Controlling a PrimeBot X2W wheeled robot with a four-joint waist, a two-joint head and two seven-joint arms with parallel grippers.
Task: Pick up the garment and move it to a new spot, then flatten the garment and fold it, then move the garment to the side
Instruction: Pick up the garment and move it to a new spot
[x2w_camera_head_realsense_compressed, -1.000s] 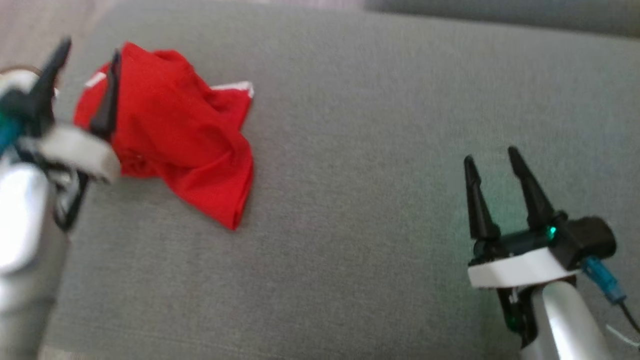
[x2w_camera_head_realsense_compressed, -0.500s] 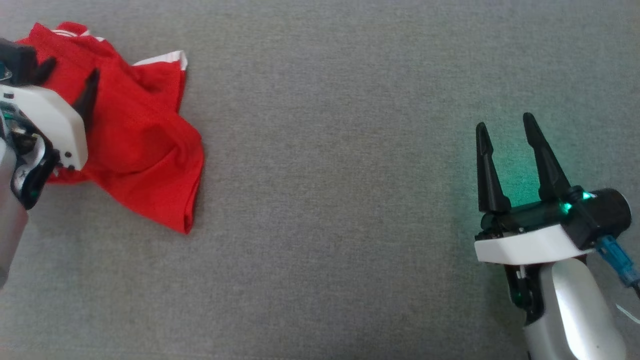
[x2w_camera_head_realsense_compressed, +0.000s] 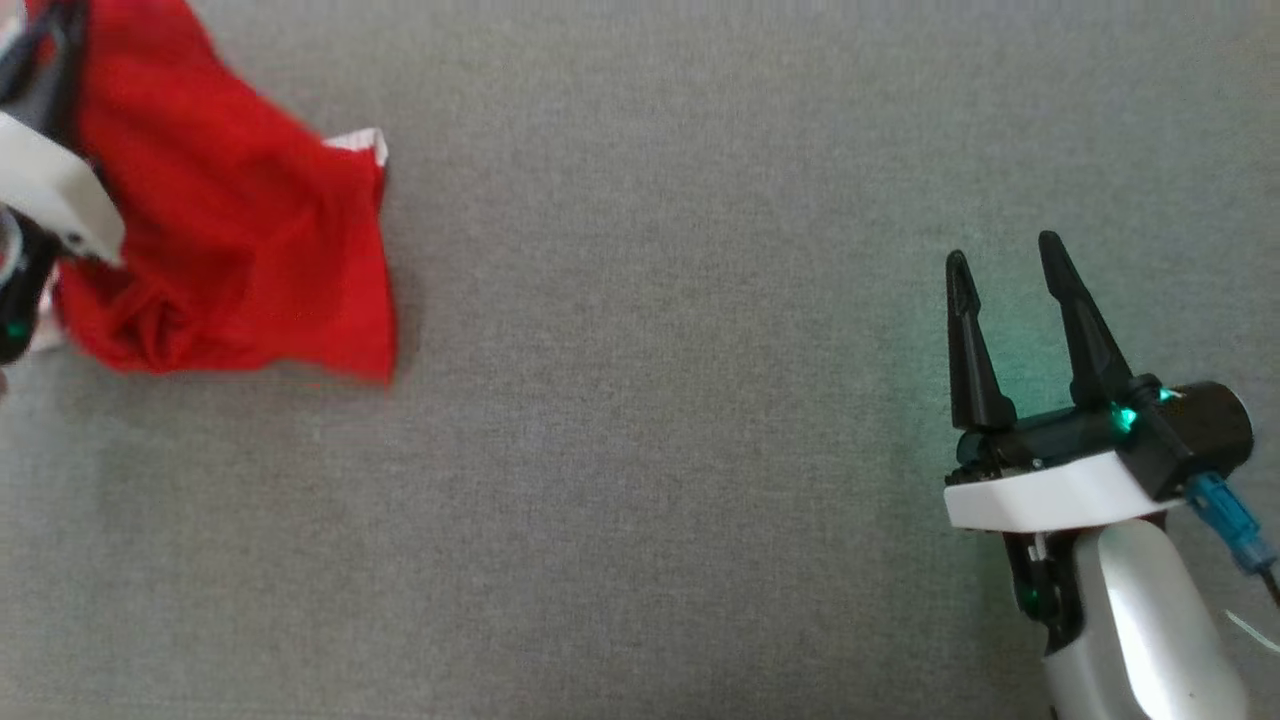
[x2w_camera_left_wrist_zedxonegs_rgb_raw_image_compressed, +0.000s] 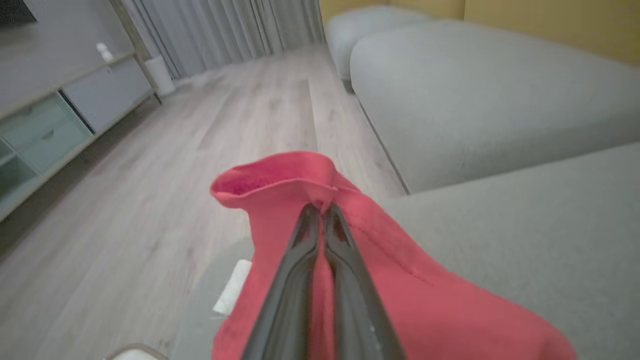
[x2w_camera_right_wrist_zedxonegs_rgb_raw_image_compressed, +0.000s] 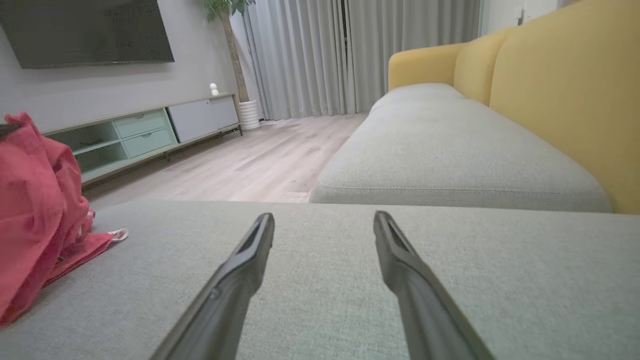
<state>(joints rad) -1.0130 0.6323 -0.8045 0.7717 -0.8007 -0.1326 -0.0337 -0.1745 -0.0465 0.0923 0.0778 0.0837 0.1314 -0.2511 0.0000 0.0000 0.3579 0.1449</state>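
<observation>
Red garment (x2w_camera_head_realsense_compressed: 230, 230) in tight pinch of left tool (x2w_camera_left_wrist_zedxonegs_rgb_raw_image_compressed: 322, 211) — perhaps partly aloft; right tool (x2w_camera_head_realsense_compressed: 1003, 252) wide apart

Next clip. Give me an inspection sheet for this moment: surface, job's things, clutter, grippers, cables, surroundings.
Surface: grey fabric cushion, smooth.
Job's things: red garment, bunched; upper part lifted, lower part on the cushion at the robot's left.
Clutter: nothing seen.
Grippers: left gripper shut on the garment's hem; right gripper open, holding nothing, over the cushion.
Cables: blue-plugged cable at the right wrist.
Surroundings: wooden floor, low cabinet, curtains, yellow sofa back.
</observation>
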